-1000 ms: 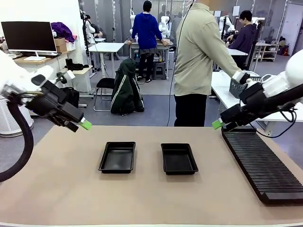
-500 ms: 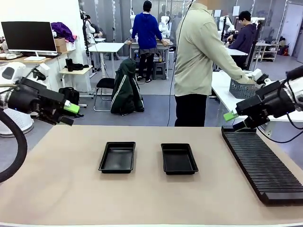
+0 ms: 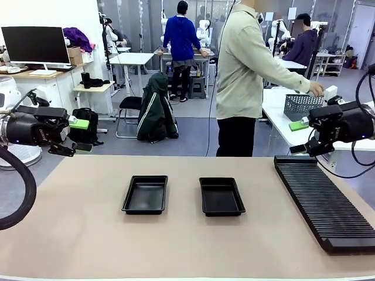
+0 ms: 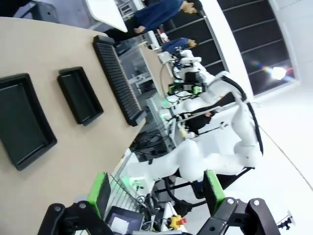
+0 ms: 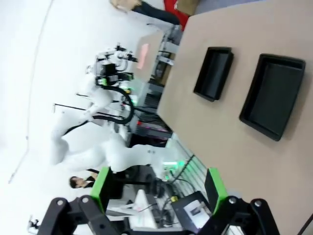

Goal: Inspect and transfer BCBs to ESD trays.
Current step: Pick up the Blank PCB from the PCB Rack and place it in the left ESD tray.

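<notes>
**A:** Where do the ESD trays lie against the jaws?

**B:** Both are flat on the table [image 3: 176, 246], side by side at its middle with a gap between them: the left tray [image 3: 145, 195] and the right tray [image 3: 221, 196]. The left gripper [image 3: 79, 136] hangs raised near the table's far left corner, fingers level and pointing inward, well apart from the left tray. The right gripper [image 3: 300, 137] hangs raised near the far end of the long ribbed rack [image 3: 319, 202], well apart from the right tray.

**A:** And the jaws themselves?

**B:** Both pairs stand wide apart. Nothing sits between them and they touch nothing. Both trays show bare black floors.

**A:** What do the wrist views add?

**B:** The left wrist view looks along its own gripper [image 4: 155, 193] and green pads [image 4: 100, 193]. It takes the table sideways: left tray [image 4: 22, 127] nearest, right tray [image 4: 80, 95] next, the rack [image 4: 117, 81] after that. The white right arm [image 4: 215, 156] is beyond the table's edge. The right wrist view, past its own gripper [image 5: 157, 188], gives the reverse order: right tray [image 5: 274, 103] nearer, left tray [image 5: 213, 73] farther, with the left arm [image 5: 98, 147] off the table's edge.

**A:** And the front view?

**B:** It gives the person [image 3: 243, 76] standing at the far side, turned away. One hand [image 3: 316, 89] is at a grey mesh basket [image 3: 300, 107] on a white side table.
</notes>
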Motion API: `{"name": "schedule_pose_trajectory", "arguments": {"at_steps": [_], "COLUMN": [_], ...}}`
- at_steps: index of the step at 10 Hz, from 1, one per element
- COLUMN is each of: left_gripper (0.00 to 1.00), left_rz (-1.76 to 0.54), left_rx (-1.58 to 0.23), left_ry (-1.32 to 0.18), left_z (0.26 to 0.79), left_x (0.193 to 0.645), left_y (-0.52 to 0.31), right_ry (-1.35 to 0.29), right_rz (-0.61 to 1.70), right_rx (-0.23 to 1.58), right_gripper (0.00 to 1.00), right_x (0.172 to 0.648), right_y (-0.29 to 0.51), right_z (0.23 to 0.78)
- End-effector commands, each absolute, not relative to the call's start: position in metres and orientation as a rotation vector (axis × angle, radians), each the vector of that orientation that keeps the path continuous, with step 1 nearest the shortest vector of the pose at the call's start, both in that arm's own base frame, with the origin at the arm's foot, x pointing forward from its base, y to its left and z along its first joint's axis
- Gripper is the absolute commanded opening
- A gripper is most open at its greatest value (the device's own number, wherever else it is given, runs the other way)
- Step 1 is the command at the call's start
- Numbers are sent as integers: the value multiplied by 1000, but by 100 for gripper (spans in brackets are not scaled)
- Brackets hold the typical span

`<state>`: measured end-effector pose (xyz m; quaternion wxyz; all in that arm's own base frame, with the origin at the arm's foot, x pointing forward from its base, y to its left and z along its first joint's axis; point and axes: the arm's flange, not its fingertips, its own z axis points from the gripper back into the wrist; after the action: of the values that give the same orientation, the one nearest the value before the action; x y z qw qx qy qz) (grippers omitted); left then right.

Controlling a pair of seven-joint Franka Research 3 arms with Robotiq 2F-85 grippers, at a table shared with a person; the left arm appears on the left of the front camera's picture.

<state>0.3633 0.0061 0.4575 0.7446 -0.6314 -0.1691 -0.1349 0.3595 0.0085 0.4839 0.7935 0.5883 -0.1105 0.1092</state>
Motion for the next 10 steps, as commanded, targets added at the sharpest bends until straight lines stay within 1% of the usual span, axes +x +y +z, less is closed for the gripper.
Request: {"name": "schedule_pose_trajectory", "arguments": {"at_steps": [1, 2, 4, 8, 10], "left_gripper": [100, 100, 100, 100, 100], "left_rz": [-278, -217, -154, -107, -103], "left_rx": [-1468, -1489, -1471, -1425, -1433], "left_ry": [-332, -267, -185, -138, -133], "left_z": [451, 444, 439, 439, 436], "left_x": [375, 379, 386, 391, 393], "left_y": [17, 23, 28, 33, 35], "right_ry": [-197, -183, -177, -156, -158], "right_rz": [196, 168, 132, 67, 56], "right_rx": [1379, 1400, 1432, 1483, 1485], "right_gripper": [100, 100, 100, 100, 100], "right_x": [376, 380, 385, 391, 392], "right_y": [-8, -17, -33, -67, -77], "right_z": [471, 465, 454, 440, 441]}}
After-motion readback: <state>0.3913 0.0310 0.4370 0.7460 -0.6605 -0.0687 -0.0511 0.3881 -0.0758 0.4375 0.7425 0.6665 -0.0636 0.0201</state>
